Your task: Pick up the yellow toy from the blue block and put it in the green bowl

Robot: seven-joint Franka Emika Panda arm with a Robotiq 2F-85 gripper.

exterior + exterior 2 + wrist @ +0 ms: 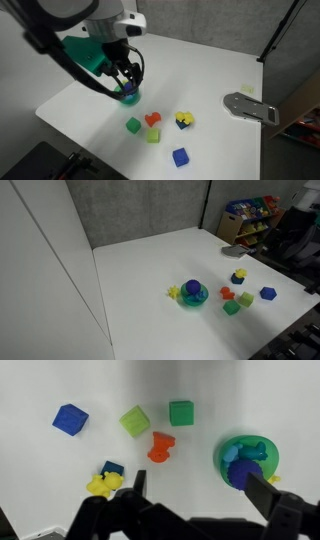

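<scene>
yellow toy [101, 484] is resting on the blue block [114, 466], apart from the green bowl [222, 458].
only the wrist view is showing the gripper [195, 473] spread wide and empty; in an exterior view it is hanging over that bowl [128, 97].

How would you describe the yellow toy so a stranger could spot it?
On the white table, look at the scattered coloured blocks beside the round green bowl. The small bright yellow plastic toy is the only piece perched on another, a dark navy-blue cube.
</scene>
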